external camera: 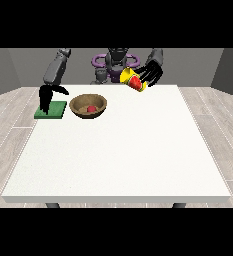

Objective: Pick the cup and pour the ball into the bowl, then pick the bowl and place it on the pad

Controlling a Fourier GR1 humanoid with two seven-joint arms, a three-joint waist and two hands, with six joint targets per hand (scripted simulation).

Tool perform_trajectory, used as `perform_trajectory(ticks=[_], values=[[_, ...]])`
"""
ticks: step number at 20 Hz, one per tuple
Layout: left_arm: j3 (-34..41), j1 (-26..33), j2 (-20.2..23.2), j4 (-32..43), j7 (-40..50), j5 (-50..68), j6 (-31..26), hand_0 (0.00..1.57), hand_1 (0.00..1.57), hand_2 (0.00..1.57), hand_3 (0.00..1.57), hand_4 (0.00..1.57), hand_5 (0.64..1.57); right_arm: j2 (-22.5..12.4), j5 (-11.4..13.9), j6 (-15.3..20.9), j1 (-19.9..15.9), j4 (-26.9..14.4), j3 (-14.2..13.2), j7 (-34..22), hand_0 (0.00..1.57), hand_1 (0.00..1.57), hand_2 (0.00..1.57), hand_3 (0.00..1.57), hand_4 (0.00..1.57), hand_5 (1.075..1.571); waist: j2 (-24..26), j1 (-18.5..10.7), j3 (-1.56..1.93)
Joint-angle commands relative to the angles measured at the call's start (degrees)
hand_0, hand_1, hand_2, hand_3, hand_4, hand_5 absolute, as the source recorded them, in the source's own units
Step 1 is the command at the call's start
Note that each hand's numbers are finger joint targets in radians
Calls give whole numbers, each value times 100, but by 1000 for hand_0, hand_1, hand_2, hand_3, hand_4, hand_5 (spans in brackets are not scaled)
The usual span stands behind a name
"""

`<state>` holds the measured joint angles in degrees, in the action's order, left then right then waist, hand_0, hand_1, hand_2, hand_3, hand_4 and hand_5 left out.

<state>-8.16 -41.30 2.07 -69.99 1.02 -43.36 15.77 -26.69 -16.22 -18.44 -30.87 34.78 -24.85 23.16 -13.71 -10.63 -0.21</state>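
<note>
Front view shows my hand at the view's right raised above the table's far edge, fingers curled round the cup. The cup is tipped on its side, yellow with a red print on its outside, its mouth facing down toward the table. My other hand, at the view's left, hangs with straight fingers pointing down over the green pad, holding nothing. Just beside the pad sits the brown wooden bowl, upright on the table, with the red ball lying inside it.
</note>
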Motion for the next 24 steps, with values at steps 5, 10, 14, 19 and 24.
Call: perform_trajectory(ticks=[5, 10, 14, 19, 24], values=[[554, 556, -203, 153, -1139, 2282, 168, 0, 0, 0, 0, 0, 1545, 444, -9, 108, -460, 347, 296, -368, 0, 0, 0, 0, 373, 1564, -431, 461, 7], [1028, 659, -191, 799, -1536, 2547, -260, 0, 0, 0, 0, 0, 1519, 884, 243, 510, -396, 528, 725, -761, 0, 0, 0, 0, 111, 1541, 105, 783, 18], [736, 993, -201, 499, -1587, 2676, -298, 0, 0, 0, 0, 0, 1531, 921, 285, 347, -90, 112, 696, -204, 0, 0, 0, 0, 0, 1544, 122, 658, 23], [1043, 516, 7, 512, -1502, 2738, -538, 0, 0, 0, 0, 0, 1547, 981, 206, 279, -284, -181, 640, 12, 0, 0, 0, 0, 208, 1546, -193, 646, 24], [810, 315, 120, -91, -1243, 2700, -764, 0, 0, 0, 0, 0, 1555, 937, 93, 274, -352, -566, 386, 596, 0, 0, 0, 0, 199, 1539, -643, 199, 30]])
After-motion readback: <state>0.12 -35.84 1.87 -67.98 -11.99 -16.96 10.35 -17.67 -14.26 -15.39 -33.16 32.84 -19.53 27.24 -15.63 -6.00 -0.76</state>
